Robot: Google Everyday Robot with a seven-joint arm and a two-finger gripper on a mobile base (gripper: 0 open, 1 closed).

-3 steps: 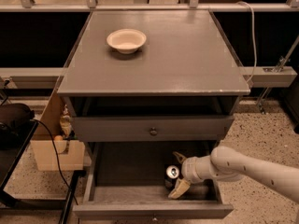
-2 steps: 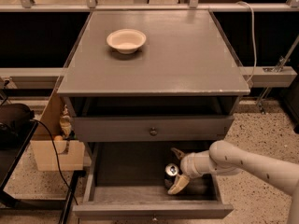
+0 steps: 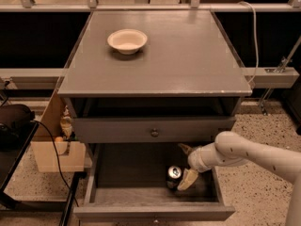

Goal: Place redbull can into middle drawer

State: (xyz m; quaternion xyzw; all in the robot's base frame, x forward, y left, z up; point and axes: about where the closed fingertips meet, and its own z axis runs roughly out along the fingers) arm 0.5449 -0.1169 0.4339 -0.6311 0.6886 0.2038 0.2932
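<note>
The redbull can point(image 3: 174, 174) stands upright on the floor of the open middle drawer point(image 3: 127, 173), right of centre and near the front wall. My gripper point(image 3: 186, 164) reaches into the drawer from the right on a white arm. It is open: one finger point(image 3: 184, 148) points toward the back of the drawer, and the other finger point(image 3: 187, 179) lies right beside the can on its right. The can is not between the fingers.
The shut upper drawer point(image 3: 154, 132) with its round knob sits right above the open one. A cream bowl point(image 3: 127, 40) rests on the cabinet top. A cardboard box point(image 3: 56, 152), a black object point(image 3: 16, 124) and a cable stand at the left.
The can has stayed upright in the same spot in the drawer. My wrist has shifted slightly up and to the right, with the fingers still spread.
</note>
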